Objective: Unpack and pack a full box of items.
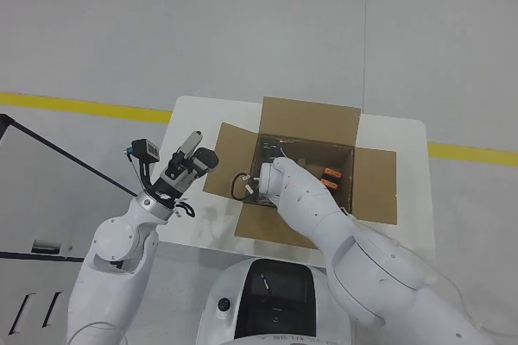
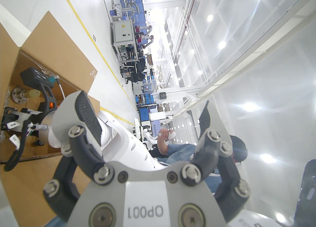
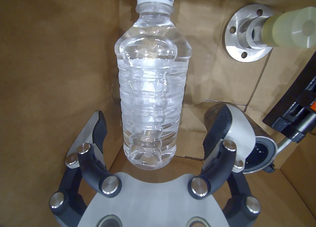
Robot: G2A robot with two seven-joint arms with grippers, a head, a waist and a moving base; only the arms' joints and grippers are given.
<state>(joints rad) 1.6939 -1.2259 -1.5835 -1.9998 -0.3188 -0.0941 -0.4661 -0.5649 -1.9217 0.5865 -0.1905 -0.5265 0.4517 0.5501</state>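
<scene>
— One box (image 1: 375, 185) on the table (image 1: 393, 129); contents?
— A water bottle (image 3: 150, 89) in a corner, a metal flange (image 3: 244, 33) and black clamp (image 3: 296, 104) near it.
— Claws?
— Right gripper (image 3: 160, 119) wide astride the bottle's base, apart; left gripper (image 2: 144, 101) wide, empty, beside the box.

Capped water bottle (image 3: 150, 89) between parted jaws

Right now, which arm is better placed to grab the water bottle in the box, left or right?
Right. The right gripper is down inside the cardboard box, open, its fingers either side of the water bottle at its base. The left gripper is open too, but held up outside the box.
</scene>
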